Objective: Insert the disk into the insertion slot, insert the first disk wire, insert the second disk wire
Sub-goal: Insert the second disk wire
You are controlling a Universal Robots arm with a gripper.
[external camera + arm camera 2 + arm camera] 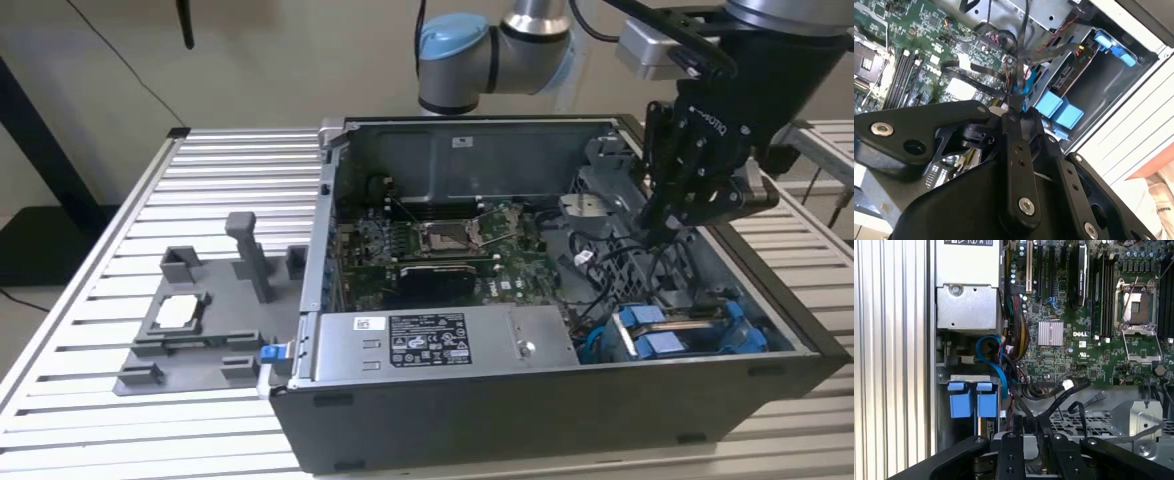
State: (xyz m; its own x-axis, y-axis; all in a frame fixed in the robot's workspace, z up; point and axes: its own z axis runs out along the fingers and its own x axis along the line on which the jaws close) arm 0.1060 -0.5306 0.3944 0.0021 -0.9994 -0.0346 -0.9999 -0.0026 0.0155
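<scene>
The disk's bright blue carrier [678, 330] sits inside the insertion slot [767, 335], the drive cage at the near corner of the case on the exterior view's right. Its two blue tabs [967, 399] show in both wrist views [1060, 111]. My gripper [663, 222] hangs inside the case just behind the cage, over a bundle of cables. Its fingers [1015, 131] are shut on a thin black disk wire [1015, 85] that runs on toward the cage. In the first wrist view the gripper [1030, 432] stands beside the blue tabs with the wire between the fingertips.
A silver power-supply box [427, 340] fills the case's near side, and the green motherboard [427, 245] with its CPU socket lies behind it. A curled blue cable [990, 354] lies by the cage. A grey fixture [200, 320] stands on the slatted table [80, 350].
</scene>
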